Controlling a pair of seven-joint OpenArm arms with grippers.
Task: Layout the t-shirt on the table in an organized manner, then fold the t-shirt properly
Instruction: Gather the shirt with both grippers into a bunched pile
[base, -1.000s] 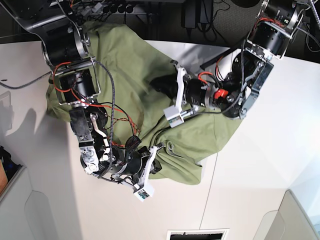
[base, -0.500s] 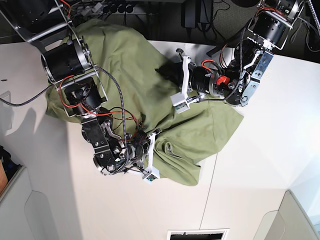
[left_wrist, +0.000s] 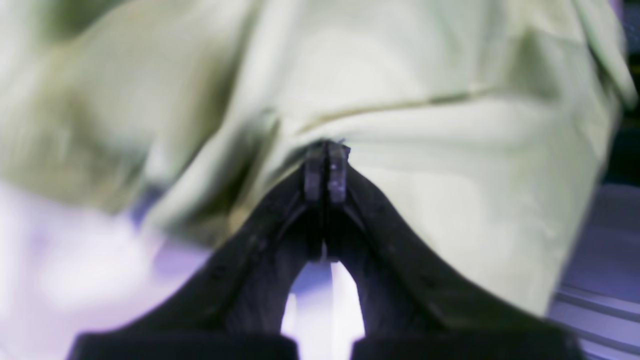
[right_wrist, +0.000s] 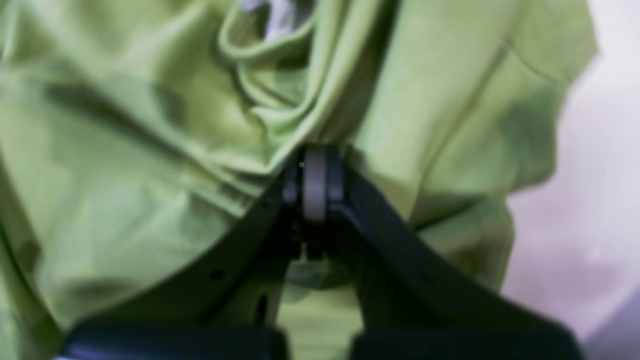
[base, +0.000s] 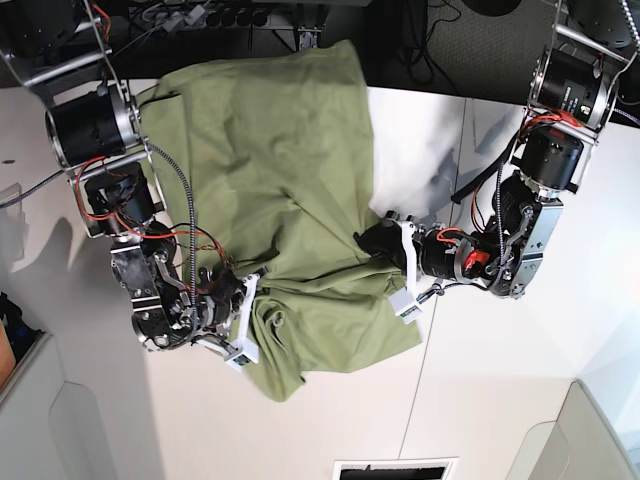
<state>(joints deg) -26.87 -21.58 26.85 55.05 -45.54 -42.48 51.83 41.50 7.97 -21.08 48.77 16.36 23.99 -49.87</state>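
The olive-green t-shirt (base: 270, 170) lies crumpled on the white table (base: 500, 380), and its far part reaches over the table's back edge. My left gripper (base: 368, 240) is at the shirt's right edge, shut on a fold of it. The left wrist view shows the closed fingertips (left_wrist: 326, 150) pinching pale cloth (left_wrist: 425, 75). My right gripper (base: 258, 288) is at the shirt's lower left, shut on bunched cloth. The right wrist view shows its tips (right_wrist: 315, 155) clamped on green folds (right_wrist: 125, 150).
A thin dark seam (base: 420, 370) runs along the table from front to back. A dark gap with cables (base: 420, 40) lies behind the table's back edge. Grey bins stand at the front left (base: 30, 420) and front right (base: 590, 440). A vent slot (base: 395, 468) is at the front.
My left gripper has moved toward the front of the table with the cloth in it. My right arm has swung left. The shirt's right flap has drawn in and its back part has spread wider.
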